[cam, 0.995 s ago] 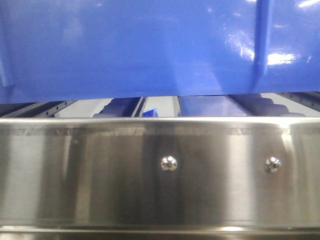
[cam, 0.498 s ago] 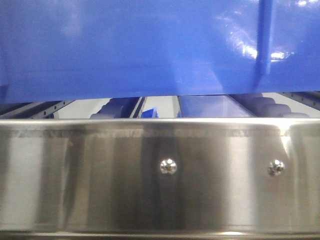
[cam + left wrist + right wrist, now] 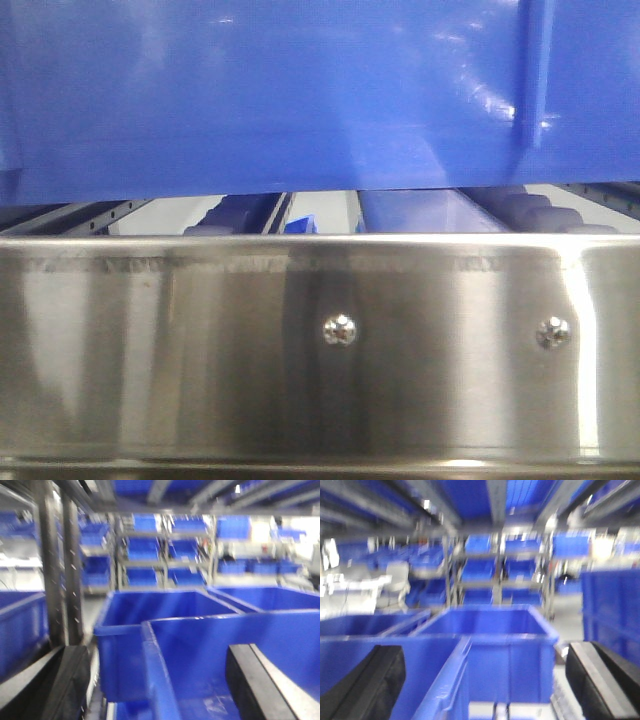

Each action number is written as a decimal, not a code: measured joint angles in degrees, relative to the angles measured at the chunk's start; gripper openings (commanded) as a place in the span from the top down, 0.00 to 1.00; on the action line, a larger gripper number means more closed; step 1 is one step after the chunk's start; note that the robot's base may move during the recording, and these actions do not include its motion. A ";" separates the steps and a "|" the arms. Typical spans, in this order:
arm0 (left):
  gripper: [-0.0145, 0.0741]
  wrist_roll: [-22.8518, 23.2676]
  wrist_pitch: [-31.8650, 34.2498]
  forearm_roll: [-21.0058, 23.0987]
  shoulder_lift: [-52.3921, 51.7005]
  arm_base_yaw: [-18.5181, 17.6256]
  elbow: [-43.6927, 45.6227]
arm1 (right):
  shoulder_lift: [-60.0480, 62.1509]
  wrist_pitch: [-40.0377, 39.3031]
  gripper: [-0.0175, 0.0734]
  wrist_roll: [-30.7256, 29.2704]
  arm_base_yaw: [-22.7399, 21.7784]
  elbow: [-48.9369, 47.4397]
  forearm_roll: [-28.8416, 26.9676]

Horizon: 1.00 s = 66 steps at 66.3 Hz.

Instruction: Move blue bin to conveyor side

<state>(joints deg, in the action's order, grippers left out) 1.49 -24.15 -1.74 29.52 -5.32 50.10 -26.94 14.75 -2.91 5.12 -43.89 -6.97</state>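
The blue bin (image 3: pixel 300 100) fills the upper half of the front view. Its glossy wall spans the whole width, with one raised rib near the upper right. Its bottom edge sits above a steel rail (image 3: pixel 200 340) that crosses the lower half of the frame and carries two screws (image 3: pixel 339 328). Pale rollers (image 3: pixel 540 212) show at the right through the narrow gap between bin and rail. The bin therefore looks to be on or just over the roller rack rather than on any belt, though whether it touches the rollers cannot be told. The conveyor is in none of the views, so I judge the move to be in hand but far from done: the bin has yet to clear the rail and reach the conveyor's side. The left claw (image 3: pixel 155 650) is spread wide, one dark finger low at the left of its frame outside the bin, the other low at the right inside it. The bin's wall runs between them, apparently touching neither. The right claw (image 3: pixel 487 650) is likewise wide apart astride a wall edge, clamped on nothing that shows. Both wrist views are blurred. Room is tight: a second bin (image 3: pixel 165 605) stands just behind, a dark post (image 3: pixel 50 570) rises at the left, a tall blue stack (image 3: pixel 615 610) closes the right, and shelves (image 3: pixel 485 555) of bins lie beyond.
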 measured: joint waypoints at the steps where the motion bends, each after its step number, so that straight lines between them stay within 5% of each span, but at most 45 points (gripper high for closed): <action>1: 0.32 0.00 -0.38 0.00 0.90 -0.01 0.72 | -1.20 0.35 0.20 0.00 0.23 -0.50 0.00; 18: 0.32 0.00 -12.26 0.51 15.38 -0.35 15.48 | -14.32 15.66 0.20 -0.13 5.69 -15.69 0.00; 44: 0.32 0.21 -42.53 -1.30 33.63 -0.35 40.45 | -33.99 41.89 0.20 -0.13 7.16 -43.43 0.00; 55: 0.32 0.21 -45.25 -2.26 38.64 -0.23 44.32 | -40.52 53.40 0.20 -0.25 7.75 -50.41 0.00; 66: 0.32 -0.01 -46.12 -0.68 40.90 2.25 44.56 | -44.22 55.49 0.20 -0.25 10.33 -51.41 0.00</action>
<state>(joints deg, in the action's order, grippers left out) 1.48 -70.27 -2.41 70.42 -3.07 94.66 -71.15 70.24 -3.16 15.45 -95.30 -6.97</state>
